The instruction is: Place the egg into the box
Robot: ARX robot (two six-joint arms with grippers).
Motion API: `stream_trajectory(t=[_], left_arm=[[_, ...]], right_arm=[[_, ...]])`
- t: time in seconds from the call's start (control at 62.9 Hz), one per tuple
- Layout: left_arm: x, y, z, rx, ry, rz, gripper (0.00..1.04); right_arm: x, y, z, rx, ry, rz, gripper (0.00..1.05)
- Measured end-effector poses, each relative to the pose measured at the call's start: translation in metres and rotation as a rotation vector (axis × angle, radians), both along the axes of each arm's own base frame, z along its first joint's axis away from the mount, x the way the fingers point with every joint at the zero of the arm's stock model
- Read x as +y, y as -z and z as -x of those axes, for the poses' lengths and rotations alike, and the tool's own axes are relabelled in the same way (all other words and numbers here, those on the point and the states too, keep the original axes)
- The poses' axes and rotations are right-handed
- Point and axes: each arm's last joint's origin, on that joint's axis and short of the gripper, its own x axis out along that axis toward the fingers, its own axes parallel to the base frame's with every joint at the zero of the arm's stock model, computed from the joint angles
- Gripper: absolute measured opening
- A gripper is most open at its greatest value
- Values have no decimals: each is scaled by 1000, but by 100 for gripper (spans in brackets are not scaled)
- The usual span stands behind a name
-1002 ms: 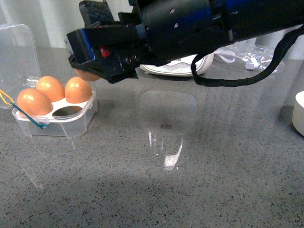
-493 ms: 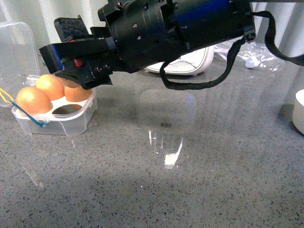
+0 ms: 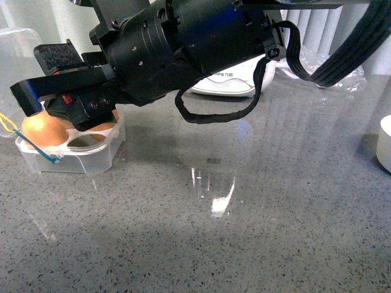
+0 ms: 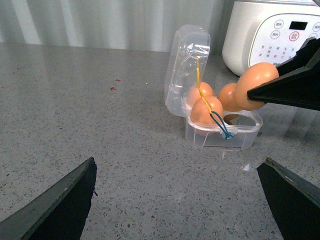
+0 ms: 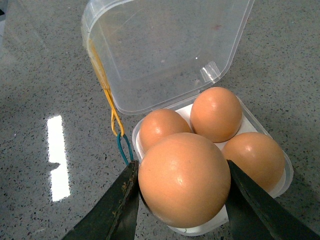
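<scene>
My right gripper (image 3: 30,101) is shut on the egg (image 5: 184,179), an orange-brown egg held between its two black fingers (image 5: 115,205). It hangs just above the box (image 3: 79,160), a clear case with its lid (image 5: 165,50) standing open. Three brown eggs (image 5: 216,114) sit in the white tray. The held egg covers the fourth place. In the left wrist view the egg (image 4: 256,85) shows above the box (image 4: 220,137). In the front view the arm hides the held egg. My left gripper (image 4: 179,164) is open and empty, low over the counter, well short of the box.
A white cooker (image 3: 232,82) stands behind the box; it also shows in the left wrist view (image 4: 272,35). Yellow and blue bands (image 5: 114,117) hang at the box's hinge side. A white bowl (image 3: 385,143) is at the right edge. A clear bag (image 3: 333,67) lies at the back right.
My right gripper has moved left and down with the egg, from beside the box to right over it. It now hides the back eggs in the front view.
</scene>
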Motion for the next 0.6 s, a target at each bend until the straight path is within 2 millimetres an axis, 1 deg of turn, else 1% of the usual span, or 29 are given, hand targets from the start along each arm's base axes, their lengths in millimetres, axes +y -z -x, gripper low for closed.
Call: stream_trajectory(t=[0.382, 0.398, 0.572, 0.604], left_arm=[[0, 0, 0, 0, 0, 0, 98], [0, 0, 0, 0, 0, 0, 98], [0, 0, 0, 0, 0, 0, 98], [0, 0, 0, 0, 0, 0, 98]], right_arm=[[2, 6, -4, 6, 9, 12, 42], [2, 6, -4, 5, 9, 12, 44], [1, 6, -5, 7, 11, 14, 83], [1, 6, -6, 7, 14, 14, 92]])
